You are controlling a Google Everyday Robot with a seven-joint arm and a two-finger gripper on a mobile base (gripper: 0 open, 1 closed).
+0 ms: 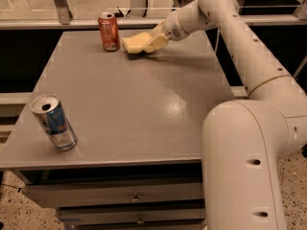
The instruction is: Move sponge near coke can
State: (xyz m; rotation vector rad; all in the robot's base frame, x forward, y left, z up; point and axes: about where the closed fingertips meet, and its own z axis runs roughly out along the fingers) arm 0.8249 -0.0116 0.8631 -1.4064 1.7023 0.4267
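gripper (152,43) over the table's (144,119) far side is clamping the pale yellow foam sponge (134,44), red-orange coke can (109,31) sitting just beside it

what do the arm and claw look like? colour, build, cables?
Arm: glossy off-white, thick rounded tube segments with seams, small dark slots low down; no cables visible. Claw, at the table's far edge by the red can: pale yellow fingers.

Pale yellow wavy foam sponge (132,43) pinched in cream-fingered gripper (147,45); red-orange coke can (109,31), silver top, just left of gripper; blue-silver can (53,122) well apart; grey tabletop (144,109).
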